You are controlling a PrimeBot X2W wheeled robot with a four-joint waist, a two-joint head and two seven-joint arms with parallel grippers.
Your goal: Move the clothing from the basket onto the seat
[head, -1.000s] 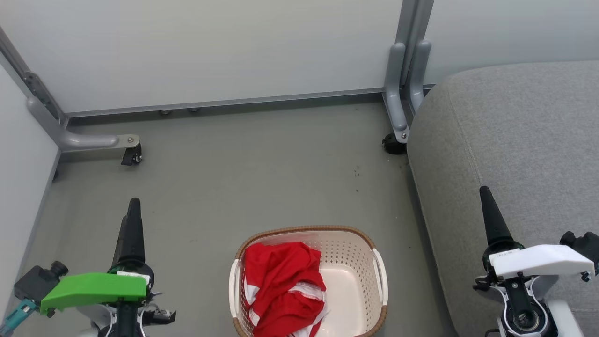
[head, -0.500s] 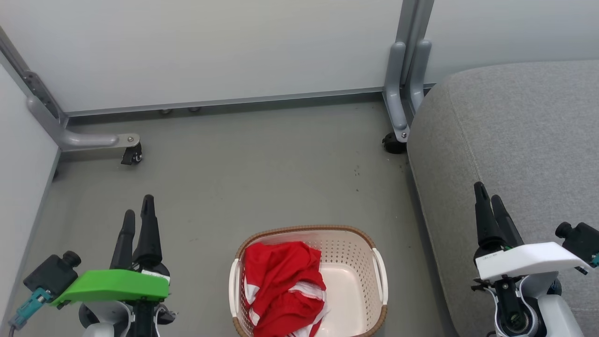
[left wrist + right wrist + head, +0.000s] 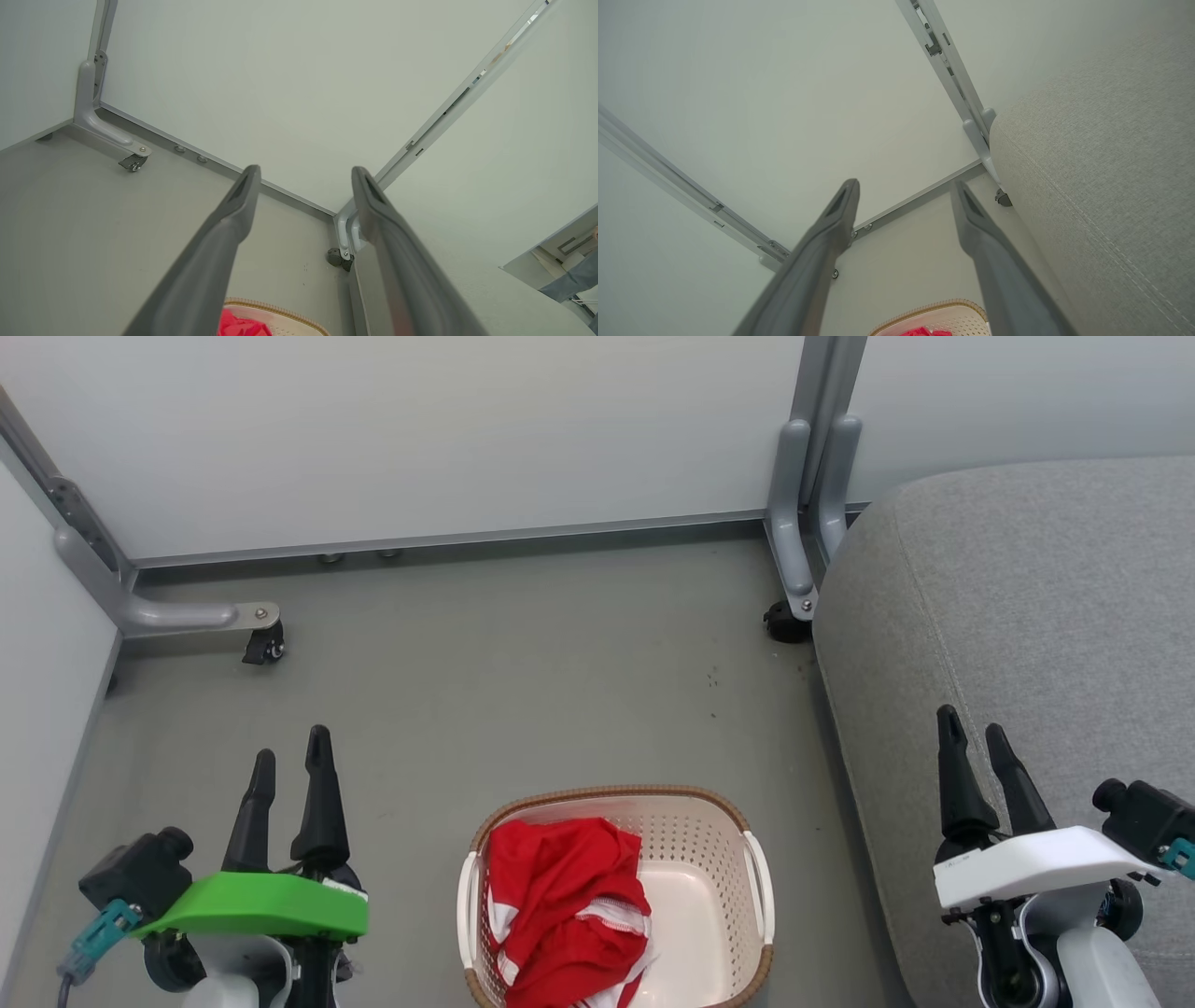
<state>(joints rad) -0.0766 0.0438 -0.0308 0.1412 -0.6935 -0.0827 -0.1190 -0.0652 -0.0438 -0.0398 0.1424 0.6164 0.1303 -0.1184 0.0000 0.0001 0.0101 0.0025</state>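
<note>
The red clothing (image 3: 562,910) with white bands lies bunched in the left half of the cream basket (image 3: 724,821), which stands on the floor at the bottom centre of the head view. A sliver of the clothing (image 3: 243,326) and the basket rim (image 3: 275,308) shows in the left wrist view, and the basket rim (image 3: 929,309) also in the right wrist view. The grey seat (image 3: 1046,607) fills the right side. My left gripper (image 3: 291,761) stands open to the left of the basket, empty. My right gripper (image 3: 973,726) stands open over the seat's front edge, empty.
Pale partition walls close off the back and left. Their grey metal feet with castors stand at the left (image 3: 257,633) and beside the seat's far corner (image 3: 789,616). Bare grey floor (image 3: 523,681) lies between the basket and the back wall.
Both grippers have turned about their wrists, so the two fingers of each now show side by side and apart. The left one has shifted right, the right one slightly left. Basket and clothing are unmoved.
</note>
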